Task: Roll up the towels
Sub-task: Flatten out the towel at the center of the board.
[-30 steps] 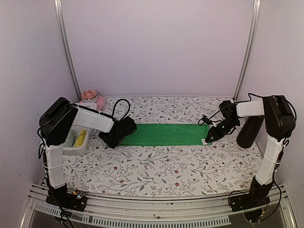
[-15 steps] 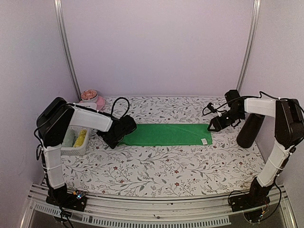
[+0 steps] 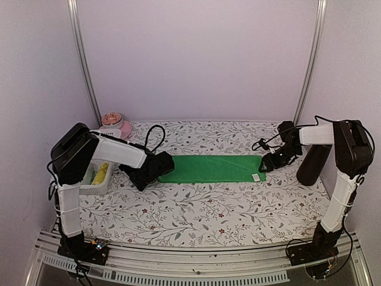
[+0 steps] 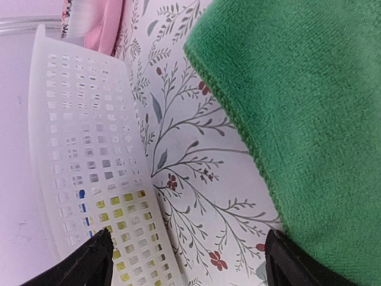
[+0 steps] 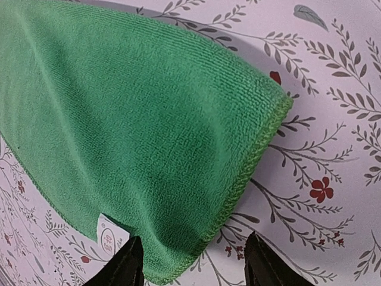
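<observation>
Green plain cloth towel (image 3: 208, 168) lies flat on the floral-print table (image 3: 196, 208), left end hidden under the left gripper (image 3: 144, 177), yellow-lime towel (image 3: 100, 173) half-hidden in the white mesh basket (image 3: 92, 189); both arms reach low, right gripper (image 3: 266, 166) at its right end, both pincers spread, empty.

Green towel (image 3: 208, 168) lies flat across the middle of the tabletop (image 3: 202, 208), left gripper (image 3: 158, 172) at its left end, right gripper (image 3: 264, 167) at its right end, basket (image 3: 98, 188) by the left edge.

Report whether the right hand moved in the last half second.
Yes. The right hand moved a little to the left, down at the green towel's end.
</observation>
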`<state>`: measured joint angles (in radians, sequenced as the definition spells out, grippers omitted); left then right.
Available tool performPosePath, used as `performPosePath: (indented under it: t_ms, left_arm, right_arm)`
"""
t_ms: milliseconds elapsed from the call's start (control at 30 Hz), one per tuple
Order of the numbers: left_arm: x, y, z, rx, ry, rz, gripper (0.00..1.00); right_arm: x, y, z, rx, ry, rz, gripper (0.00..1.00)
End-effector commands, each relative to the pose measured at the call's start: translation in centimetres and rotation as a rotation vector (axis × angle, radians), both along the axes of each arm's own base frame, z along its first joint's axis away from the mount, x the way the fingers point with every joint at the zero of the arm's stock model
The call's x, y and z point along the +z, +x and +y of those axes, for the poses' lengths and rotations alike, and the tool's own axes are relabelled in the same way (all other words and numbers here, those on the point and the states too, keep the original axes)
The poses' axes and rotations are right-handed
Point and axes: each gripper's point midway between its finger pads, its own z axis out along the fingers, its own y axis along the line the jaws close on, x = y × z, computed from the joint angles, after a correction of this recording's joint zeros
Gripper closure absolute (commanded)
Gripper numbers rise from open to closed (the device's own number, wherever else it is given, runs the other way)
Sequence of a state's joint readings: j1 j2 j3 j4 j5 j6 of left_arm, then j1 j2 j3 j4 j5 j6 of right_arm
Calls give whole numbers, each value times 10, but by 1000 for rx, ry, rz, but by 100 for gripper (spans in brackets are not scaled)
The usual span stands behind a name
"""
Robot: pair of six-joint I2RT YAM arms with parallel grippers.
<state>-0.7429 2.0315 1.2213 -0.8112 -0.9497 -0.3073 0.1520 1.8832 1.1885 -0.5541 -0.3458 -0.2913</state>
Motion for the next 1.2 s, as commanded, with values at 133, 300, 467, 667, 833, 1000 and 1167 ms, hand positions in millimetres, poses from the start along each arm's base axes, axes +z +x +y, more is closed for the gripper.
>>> performPosePath:
  t_ms: [133, 300, 467, 667, 833, 1000, 1167]
  left_arm:
    - [-17, -15, 20, 51, 99, 66, 10]
    - [-1, -19, 25, 87, 109, 25, 3]
    - [13, -18, 16, 76, 74, -12, 3]
    - [34, -21, 11, 82, 123, -61, 3]
    - [43, -26, 9, 89, 150, -85, 3]
    - [45, -27, 6, 85, 141, -95, 3]
    - [43, -25, -3, 53, 91, -96, 3]
  right_arm:
    - [-12, 0, 8, -2, 48, 42, 42]
    - [-12, 8, 14, -1, 80, 48, 45]
    - [-16, 6, 17, -2, 101, 70, 50]
    - [-28, 2, 20, -12, 124, 112, 63]
    - [-32, 6, 22, -23, 134, 122, 87]
    - [-16, 19, 10, -58, 98, 54, 98]
    - [24, 43, -26, -144, 111, -50, 98]
